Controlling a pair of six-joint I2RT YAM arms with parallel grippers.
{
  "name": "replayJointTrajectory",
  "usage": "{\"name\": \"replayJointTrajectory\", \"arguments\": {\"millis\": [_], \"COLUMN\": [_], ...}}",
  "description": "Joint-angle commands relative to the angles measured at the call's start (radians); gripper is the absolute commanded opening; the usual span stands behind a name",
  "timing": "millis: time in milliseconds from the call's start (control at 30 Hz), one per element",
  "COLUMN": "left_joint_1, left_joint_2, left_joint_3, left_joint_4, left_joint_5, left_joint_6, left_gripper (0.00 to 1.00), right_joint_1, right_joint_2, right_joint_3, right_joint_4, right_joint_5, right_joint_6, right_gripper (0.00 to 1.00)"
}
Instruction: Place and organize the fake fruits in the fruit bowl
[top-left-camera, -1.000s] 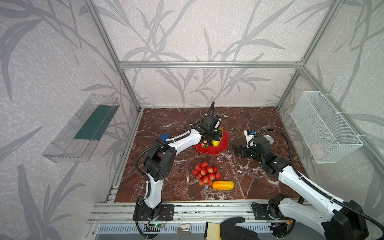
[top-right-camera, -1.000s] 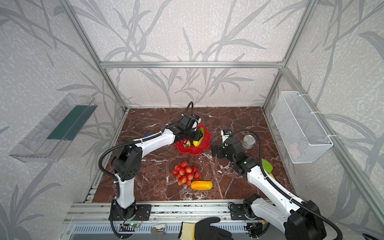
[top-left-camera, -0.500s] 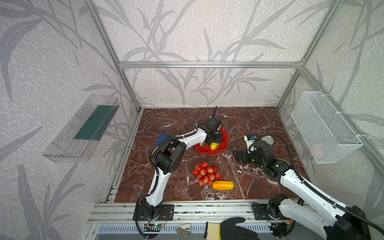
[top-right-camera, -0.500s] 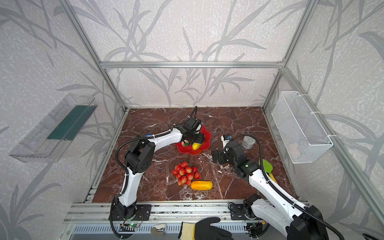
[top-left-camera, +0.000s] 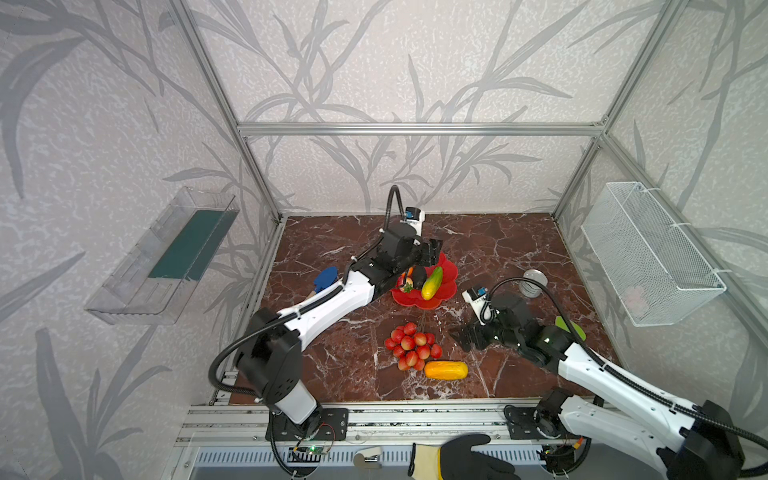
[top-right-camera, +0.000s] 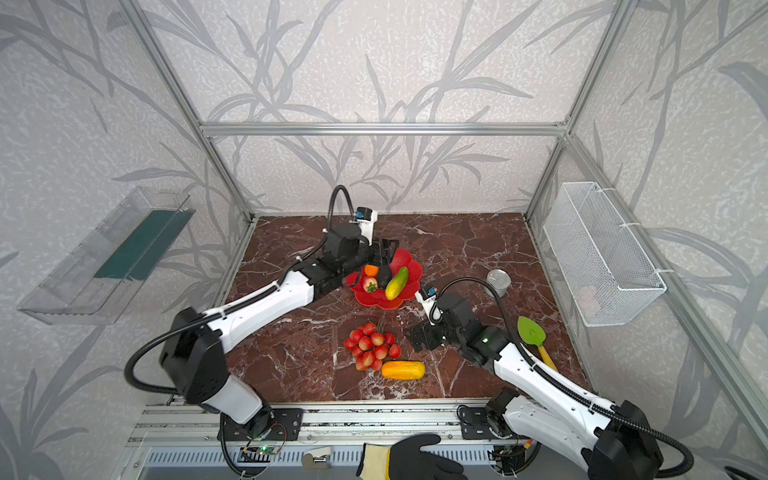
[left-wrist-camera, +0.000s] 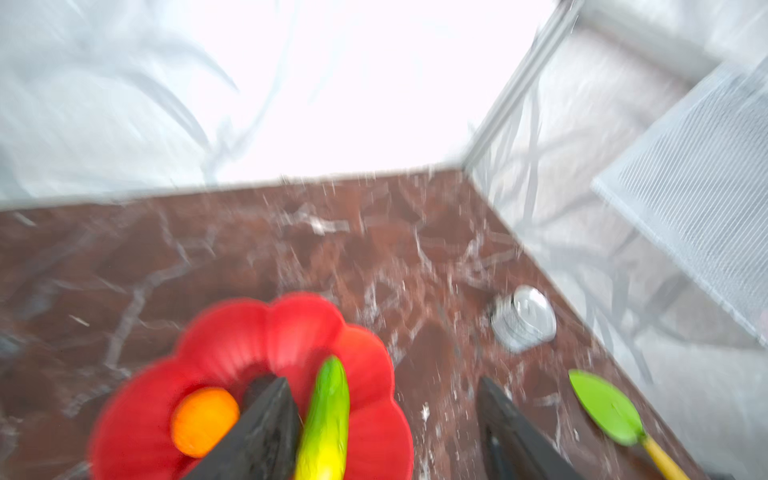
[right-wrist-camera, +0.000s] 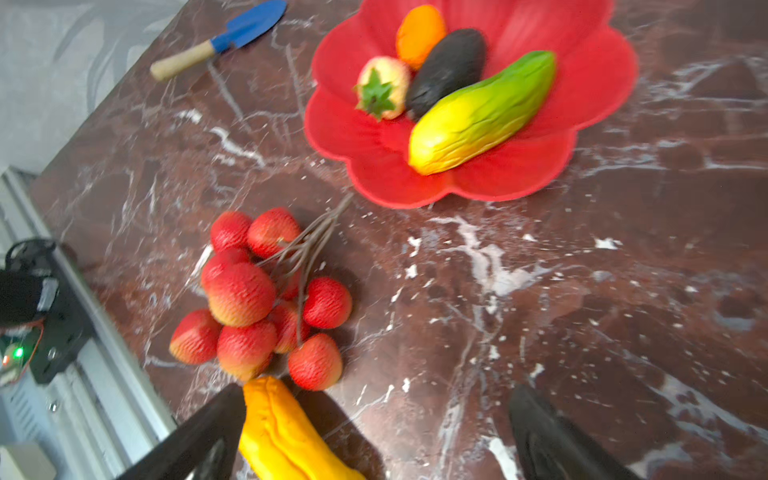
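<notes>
The work surface is a dark red marble-pattern tabletop (top-left-camera: 498, 249) inside an aluminium-framed enclosure with leaf-print walls. The shallow glossy red flower-shaped plastic bowl (top-left-camera: 449, 274) already contains the green-yellow oblong fruit (top-left-camera: 432, 282), the dark bumpy avocado (top-left-camera: 419, 275), the small orange (top-right-camera: 371, 270) and the red-cream strawberry (top-right-camera: 369, 284). The red grape bunch (top-left-camera: 411, 345) and the yellow-orange oblong fruit (top-left-camera: 446, 369) lie on the tabletop nearer the front, just beside each other. The left gripper (top-left-camera: 433, 252) hangs over the bowl's far rim, jaws parted, holding nothing. The right gripper (top-left-camera: 464, 337) hovers near the two loose fruits, jaws spread wide, empty. Probable step: pick-up of the yellow-orange oblong fruit. Grip it across its narrow width at mid-length, keeping the fingers clear of the grape bunch. Set it parallel to the green-yellow oblong fruit on the bowl's bare side. Move the left arm clear of the bowl first.
</notes>
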Motion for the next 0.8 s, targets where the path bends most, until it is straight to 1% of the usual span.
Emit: {"name": "replayJointTrajectory", "arguments": {"millis": [0,67,133,267,367,433,500,533,667,767], "left_joint_1": [0.004,0.010,0.021,0.053,0.072,0.089,0.105,0.112,0.129,0.141], "left_joint_2": [-0.091,-0.160,-0.238,-0.400,-0.501,-0.553,-0.592,-0.610,-0.659,-0.670], "left_joint_3": [-0.136,-0.230,-0.336,-0.532,-0.644,-0.665,-0.658,-0.658,-0.681,-0.689], "left_joint_4": [0.145,0.173,0.187,0.219,0.246,0.196,0.138,0.120,0.123,0.114], "left_joint_5": [-0.167,-0.196,-0.256,-0.314,-0.354,-0.378,-0.390,-0.399,-0.410,-0.400], "left_joint_6": [0.022,0.044,0.019,-0.051,-0.063,-0.065,-0.058,-0.052,-0.046,-0.058], "left_gripper": [0.77,0.83,0.92,0.96,0.99,1.00,1.00,1.00,1.00,1.00], "right_joint_1": [0.089,0.125,0.165,0.212,0.241,0.262,0.279,0.310,0.358,0.370], "right_joint_2": [0.013,0.020,0.025,0.045,0.086,0.127,0.168,0.191,0.270,0.322], "right_joint_3": [-0.018,-0.027,-0.036,-0.053,-0.045,-0.030,-0.015,-0.007,0.023,0.048], "right_joint_4": [-0.039,-0.054,-0.074,-0.078,-0.077,-0.081,-0.089,-0.093,-0.100,-0.115], "right_joint_5": [0.030,0.035,0.052,0.066,0.074,0.073,0.099,0.106,0.136,0.155], "right_joint_6": [-0.040,-0.031,-0.019,0.003,0.009,0.008,0.016,0.017,0.013,0.012], "right_gripper": [0.98,0.98,0.97,0.95,0.93,0.93,0.93,0.92,0.91,0.84]}}
